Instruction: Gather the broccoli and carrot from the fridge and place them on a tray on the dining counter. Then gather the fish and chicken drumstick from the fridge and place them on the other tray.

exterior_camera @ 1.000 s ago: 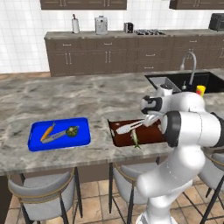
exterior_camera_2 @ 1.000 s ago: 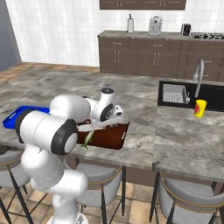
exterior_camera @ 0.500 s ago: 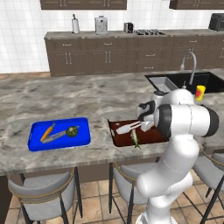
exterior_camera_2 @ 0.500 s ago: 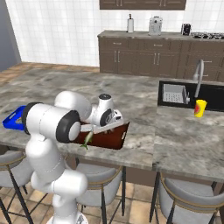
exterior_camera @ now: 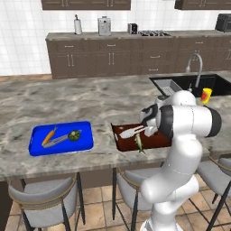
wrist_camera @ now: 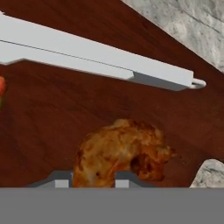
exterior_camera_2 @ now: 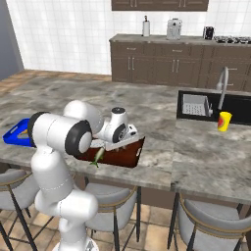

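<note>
Pincer sits low over the brown tray, its two dark tips clamped on the chicken drumstick, which rests against the tray's wooden floor. Beyond the drumstick, in the hand view, a long pale grey utensil lies across the tray. Fish, greenish, lies at the tray's near edge with one end hanging over the rim, seen in both base views. Brown tray stands on the marble dining surface, close to its front edge, and the arm bends down over it.

Blue tray sits on the same surface, well apart to the left of the brown one. It carries the carrot and the broccoli, near each other, with a grey utensil between them.

A yellow cup stands beside the sink.
</note>
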